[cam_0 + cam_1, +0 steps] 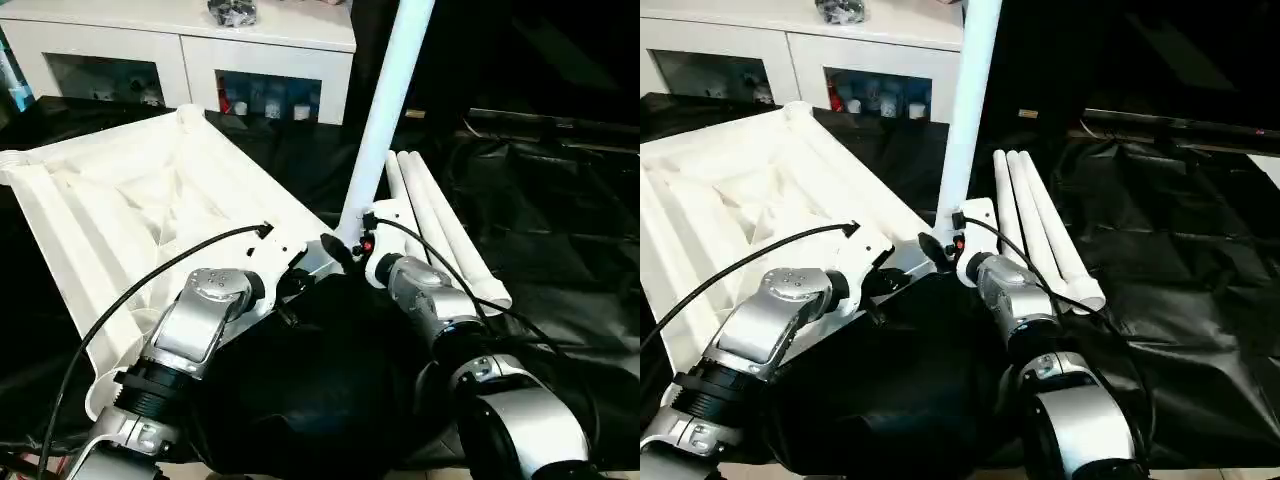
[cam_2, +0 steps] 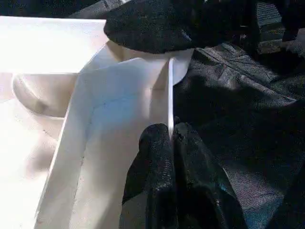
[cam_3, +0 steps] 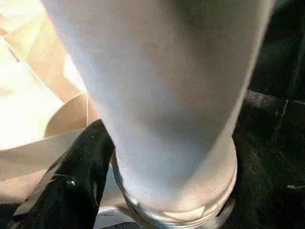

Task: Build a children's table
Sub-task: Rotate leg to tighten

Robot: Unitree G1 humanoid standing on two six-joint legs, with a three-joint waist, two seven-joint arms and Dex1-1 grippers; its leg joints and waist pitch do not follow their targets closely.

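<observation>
The children's table top (image 1: 120, 200) lies upside down on black cloth at the left, its ribbed underside facing up. One white leg (image 1: 385, 110) stands upright in the near right corner socket (image 3: 224, 191). Three more legs (image 1: 445, 225) lie side by side on the cloth just right of it. My left gripper (image 2: 170, 131) is shut on the thin rim of the table top close to that corner. My right gripper (image 1: 345, 248) sits at the base of the upright leg (image 3: 162, 95), which rises close in front of its wrist camera.
A white cabinet with glass doors (image 1: 180, 50) stands behind the table top, a dark object (image 1: 232, 12) on it. Crumpled black cloth (image 1: 560, 230) covers the work surface to the right. A black cable (image 1: 130, 285) arcs over my left forearm.
</observation>
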